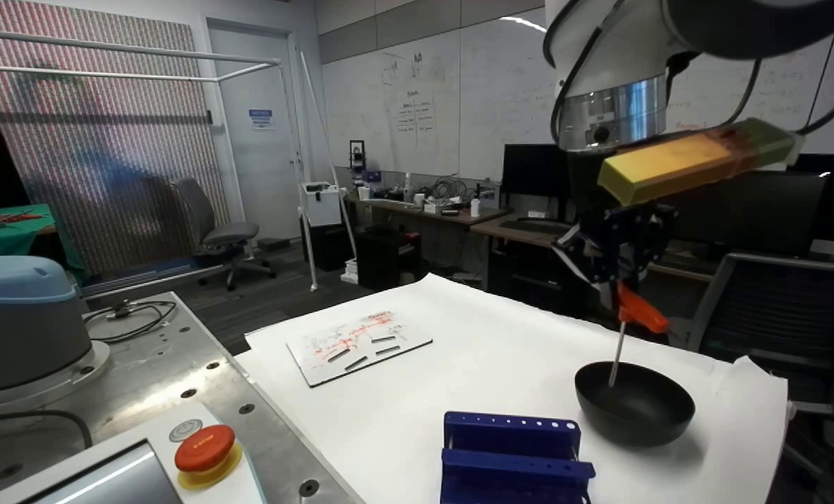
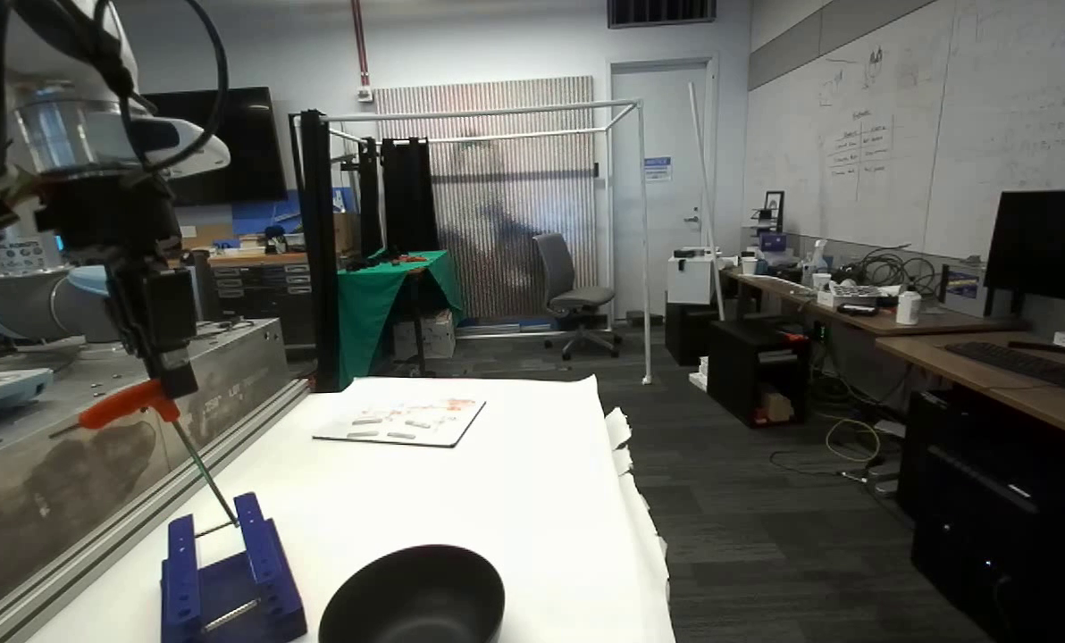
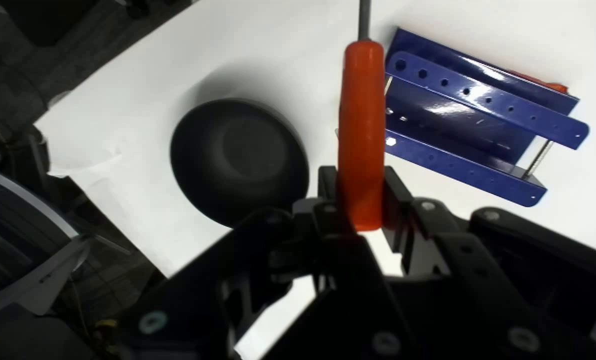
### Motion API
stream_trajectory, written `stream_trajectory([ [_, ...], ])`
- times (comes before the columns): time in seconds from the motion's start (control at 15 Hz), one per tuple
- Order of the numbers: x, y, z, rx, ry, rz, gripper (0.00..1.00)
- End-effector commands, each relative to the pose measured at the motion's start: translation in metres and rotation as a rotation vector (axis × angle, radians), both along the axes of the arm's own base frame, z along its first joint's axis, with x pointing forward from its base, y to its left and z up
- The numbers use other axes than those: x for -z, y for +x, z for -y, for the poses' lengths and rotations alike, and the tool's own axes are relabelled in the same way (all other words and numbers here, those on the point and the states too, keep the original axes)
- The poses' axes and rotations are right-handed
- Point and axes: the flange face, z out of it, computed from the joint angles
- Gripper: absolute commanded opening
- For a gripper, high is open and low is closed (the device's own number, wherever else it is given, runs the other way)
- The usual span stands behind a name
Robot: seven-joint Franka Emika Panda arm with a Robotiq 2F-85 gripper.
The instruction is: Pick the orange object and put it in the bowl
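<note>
Looks like the carry step: fingers (image 3: 399, 189) pinch the orange tool (image 3: 361, 125) above the worktop (image 2: 515, 500), between bowl (image 3: 240, 162) and blue rack (image 3: 478, 122) in the wrist view. Next likely calls for: shift over bowl, lower, let go.

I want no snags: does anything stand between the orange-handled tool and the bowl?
Nothing visible does: the end effector holds the orange-handled tool in the air, and the black bowl is uncovered. The blue rack stands beside the bowl; lowering too soon might brush it.
</note>
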Motion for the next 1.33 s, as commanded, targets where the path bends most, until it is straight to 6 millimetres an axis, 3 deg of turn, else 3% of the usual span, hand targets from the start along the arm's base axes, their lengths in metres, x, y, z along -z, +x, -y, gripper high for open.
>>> stream_trajectory([
  [0.0, -0.004, 0.007, 0.036, 0.099, -0.093, -0.034, 0.15],
  [0.13, 0.021, 0.021, 0.057, 0.13, -0.194, -0.031, 0.14],
  [0.47, 0.11, 0.062, 0.097, 0.179, -0.33, -0.172, 0.14],
  [0.73, 0.17, 0.086, 0.104, 0.151, -0.316, -0.284, 0.14],
  [1.0, 0.192, 0.102, 0.098, 0.128, -0.317, -0.315, 0.17],
  [1.07, 0.193, 0.105, 0.096, 0.119, -0.311, -0.317, 0.47],
  [1.13, 0.194, 0.108, 0.094, 0.116, -0.31, -0.315, 0.49],
  [1.27, 0.19, 0.111, 0.093, 0.106, -0.301, -0.31, 0.63],
])
